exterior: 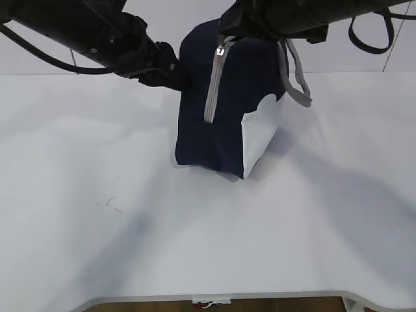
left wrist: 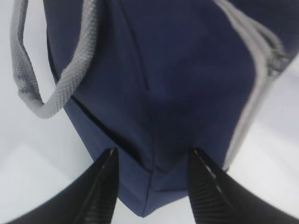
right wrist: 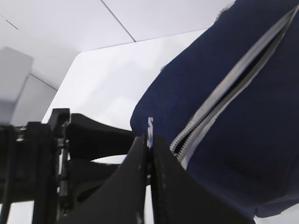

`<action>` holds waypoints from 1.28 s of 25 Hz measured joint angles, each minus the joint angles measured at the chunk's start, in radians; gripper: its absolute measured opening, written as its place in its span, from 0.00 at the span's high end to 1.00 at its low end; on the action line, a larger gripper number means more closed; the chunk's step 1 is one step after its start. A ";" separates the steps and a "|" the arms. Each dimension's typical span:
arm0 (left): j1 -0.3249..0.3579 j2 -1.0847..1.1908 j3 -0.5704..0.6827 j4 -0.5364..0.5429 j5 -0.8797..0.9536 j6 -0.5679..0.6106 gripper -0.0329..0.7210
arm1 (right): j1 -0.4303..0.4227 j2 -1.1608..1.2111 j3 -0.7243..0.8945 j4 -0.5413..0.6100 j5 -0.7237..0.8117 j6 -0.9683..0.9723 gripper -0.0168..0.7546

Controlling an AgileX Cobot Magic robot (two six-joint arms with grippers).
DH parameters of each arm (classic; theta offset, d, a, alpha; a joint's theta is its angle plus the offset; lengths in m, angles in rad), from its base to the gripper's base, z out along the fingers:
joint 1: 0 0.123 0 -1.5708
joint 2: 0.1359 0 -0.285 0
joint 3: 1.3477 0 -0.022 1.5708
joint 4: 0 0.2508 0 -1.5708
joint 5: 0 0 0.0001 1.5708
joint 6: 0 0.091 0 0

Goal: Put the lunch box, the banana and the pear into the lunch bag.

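Lunch bag: navy fabric, boxy, standing on white table toward far edge, near middle of its width. Grey zipper strip running down the near face from the top; appears nearly closed in exterior view, with a long dark gap between the teeth in right wrist view. White lower side panel on the right-hand face. Grey webbing handle hanging loose off the upper right side; second grey handle drooping over the opposite face, seen in left wrist view. No brand, label or readable writing visible on any face.

Left gripper: black, at the bag's far left side near its top. Fingers spread apart, one either side of a navy corner seam; fabric lies between them, contact cannot be told.

Right gripper: black, at the bag's top edge by the upper end of the zipper. Fingers pressed together, pinching a small metal zipper pull that sticks up between the tips.

Lunch box, banana, pear: not visible in any view.

Table: plain white, a few faint scuff marks toward the left near side; rounded near edge at the bottom of the exterior view.
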 joint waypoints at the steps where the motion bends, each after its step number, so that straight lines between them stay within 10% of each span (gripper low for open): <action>1: 0.000 0.008 0.000 -0.008 -0.002 0.002 0.48 | 0.000 0.000 0.000 0.002 0.009 0.000 0.96; 13: 0.000 0.036 0.000 -0.145 0.005 0.058 0.53 | 0.000 0.000 0.000 0.002 0.025 0.000 0.96; 18: 0.000 0.054 0.000 -0.159 0.020 0.079 0.83 | 0.000 0.000 0.000 0.002 0.031 0.000 0.96; 32: -0.002 0.022 0.000 0.058 0.217 0.085 0.96 | 0.000 0.000 -0.002 -0.019 0.027 -0.179 0.96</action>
